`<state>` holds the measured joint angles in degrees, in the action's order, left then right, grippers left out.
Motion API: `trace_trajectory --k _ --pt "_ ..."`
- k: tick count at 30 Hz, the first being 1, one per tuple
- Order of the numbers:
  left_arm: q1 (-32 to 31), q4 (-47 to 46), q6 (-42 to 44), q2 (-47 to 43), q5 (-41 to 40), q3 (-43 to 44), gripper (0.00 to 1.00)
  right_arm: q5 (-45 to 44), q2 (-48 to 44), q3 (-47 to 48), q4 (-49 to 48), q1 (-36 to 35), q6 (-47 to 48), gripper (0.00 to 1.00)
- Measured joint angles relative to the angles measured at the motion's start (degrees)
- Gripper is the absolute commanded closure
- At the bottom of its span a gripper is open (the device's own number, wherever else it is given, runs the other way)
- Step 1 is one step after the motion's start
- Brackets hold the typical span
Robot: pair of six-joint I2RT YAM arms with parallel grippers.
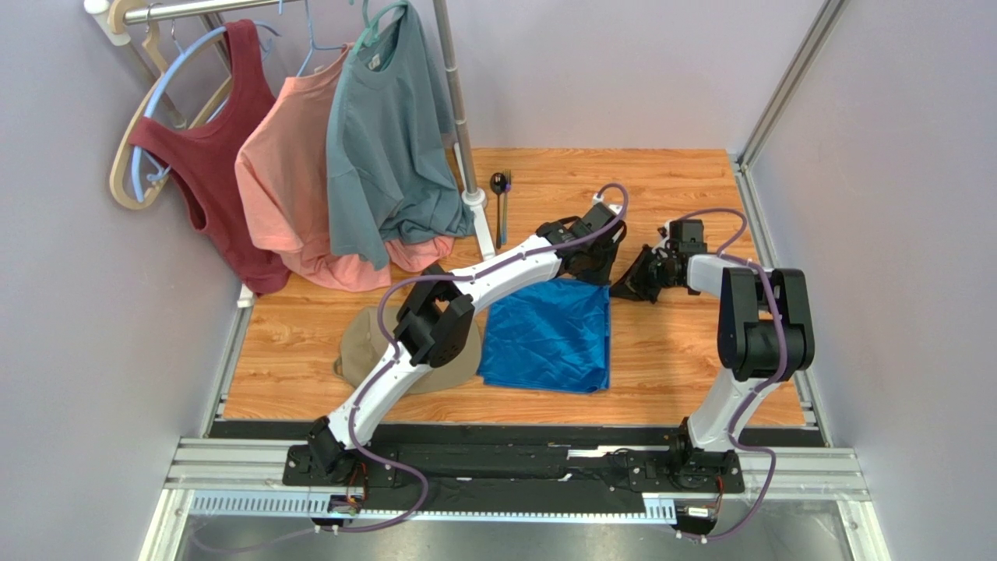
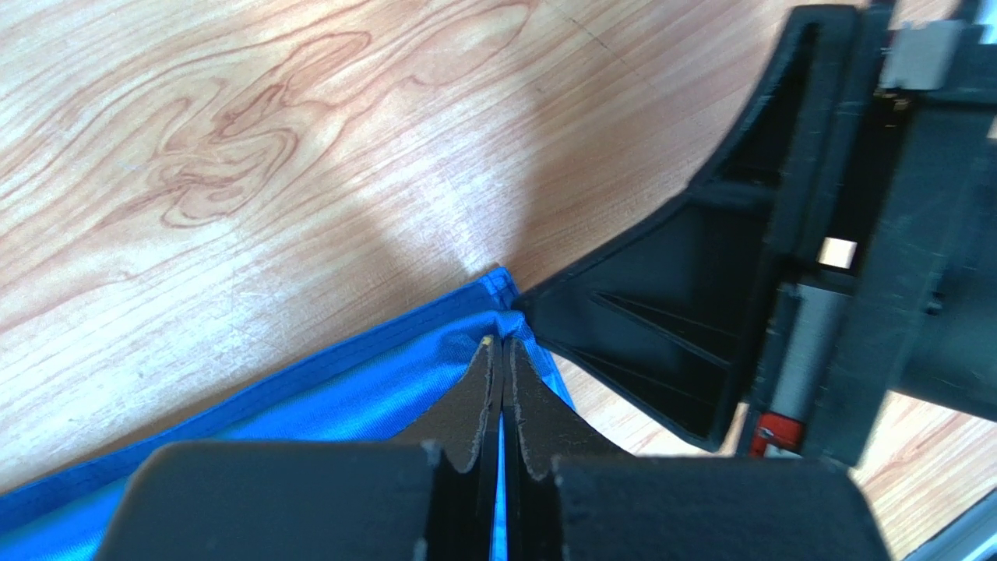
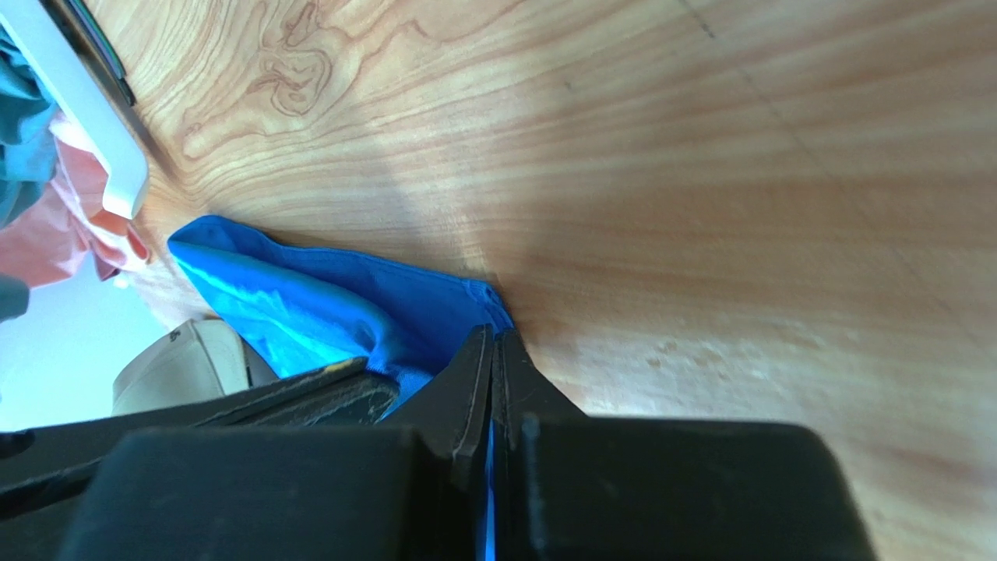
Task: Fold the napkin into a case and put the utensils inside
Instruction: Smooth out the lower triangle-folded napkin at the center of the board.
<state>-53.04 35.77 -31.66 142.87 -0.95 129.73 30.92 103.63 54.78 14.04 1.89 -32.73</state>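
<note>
The bright blue napkin (image 1: 548,336) lies flat on the wooden table, roughly square. My left gripper (image 1: 599,267) and right gripper (image 1: 635,281) meet at its far right corner. In the left wrist view the left gripper (image 2: 503,346) is shut, with blue napkin (image 2: 328,403) cloth between the pads at that corner. In the right wrist view the right gripper (image 3: 494,341) is shut on the same corner of the napkin (image 3: 316,304). The black spoon (image 1: 499,184) and the fork (image 1: 507,210) lie side by side at the far middle of the table.
A tan cap (image 1: 365,348) lies left of the napkin, partly under my left arm. A clothes rack with its white foot (image 1: 480,216) holds a grey-teal T-shirt (image 1: 380,129), a pink shirt and a red top at the far left. Walls close in both sides.
</note>
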Motion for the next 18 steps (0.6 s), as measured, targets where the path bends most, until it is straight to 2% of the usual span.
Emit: trace_trajectory --k 7,9,11,12,14,16,18 --pt "0.00 -0.79 -0.55 0.00 0.07 -0.04 0.91 -1.86 -3.13 0.57 3.04 0.00 0.68 0.96" --pt "0.00 -1.01 -0.63 0.00 0.26 -0.04 0.74 -2.32 -3.87 0.76 3.50 0.00 0.90 0.95" --pt "0.00 -1.42 -0.59 0.02 0.85 -0.04 0.37 -2.40 -4.81 0.76 4.20 0.00 1.05 0.94" --pt "0.00 -1.70 -0.66 0.02 1.31 -0.04 0.32 -2.47 -5.57 0.52 4.39 0.00 1.07 0.93" --pt "0.24 -1.62 0.09 0.02 1.53 -0.02 0.27 -3.98 -8.15 -1.14 5.33 0.11 1.70 0.93" --pt "0.57 -1.60 0.57 0.02 2.45 0.00 0.27 -4.15 -10.99 -3.10 6.43 0.42 1.92 0.91" --pt "0.63 -1.44 1.11 -0.15 2.89 -0.52 0.34 -4.31 -14.53 -5.05 8.13 0.28 2.51 0.90"
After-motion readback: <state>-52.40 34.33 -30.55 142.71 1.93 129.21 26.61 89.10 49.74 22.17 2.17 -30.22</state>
